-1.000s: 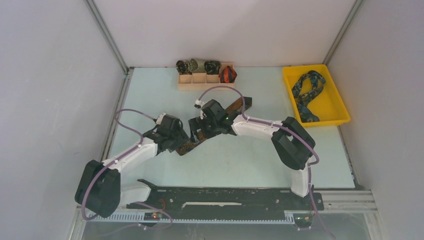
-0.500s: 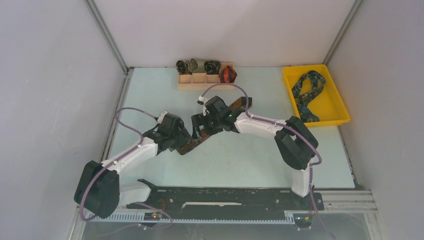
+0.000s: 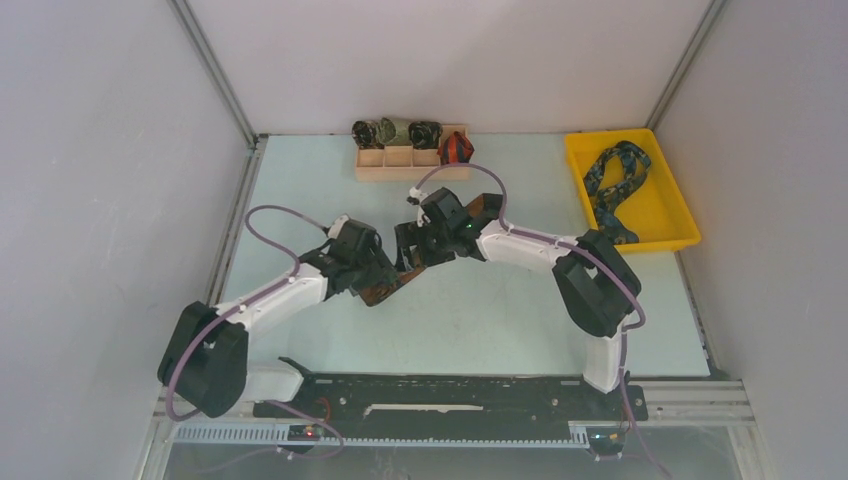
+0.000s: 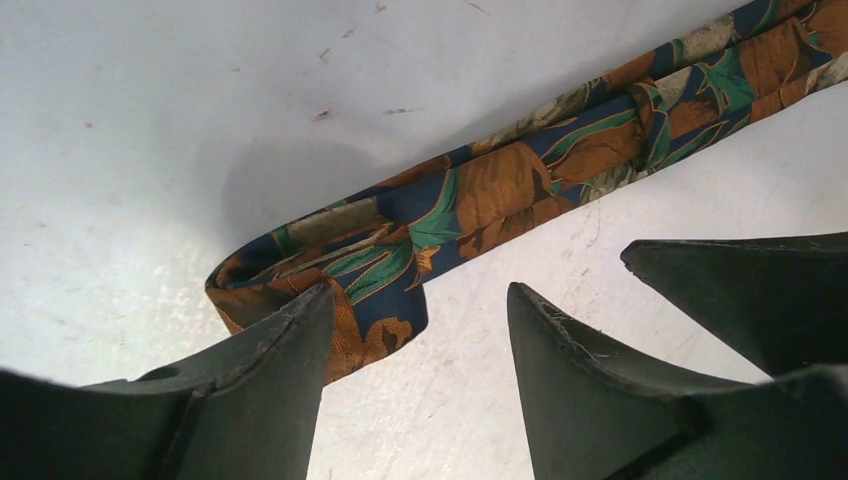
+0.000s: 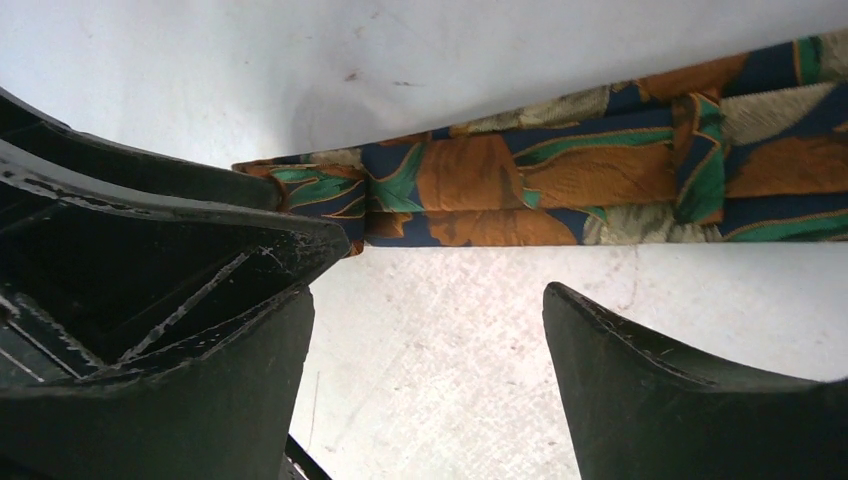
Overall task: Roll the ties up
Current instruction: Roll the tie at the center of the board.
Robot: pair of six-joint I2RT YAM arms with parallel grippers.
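A necktie (image 4: pixel 480 190) printed with rust-orange and tan leaves and green accents on navy lies on a pale blue-green table (image 3: pixel 480 310), a navy tie (image 3: pixel 612 185) with teal-green patterning lies in a bright yellow tray (image 3: pixel 665 205), and a red-orange and black roll (image 3: pixel 456 149) sits in a light wooden box (image 3: pixel 400 172).

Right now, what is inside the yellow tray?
One unrolled navy-and-teal tie lies in loose curves in the yellow tray. Nothing else shows there; the tray floor under the tie is covered.
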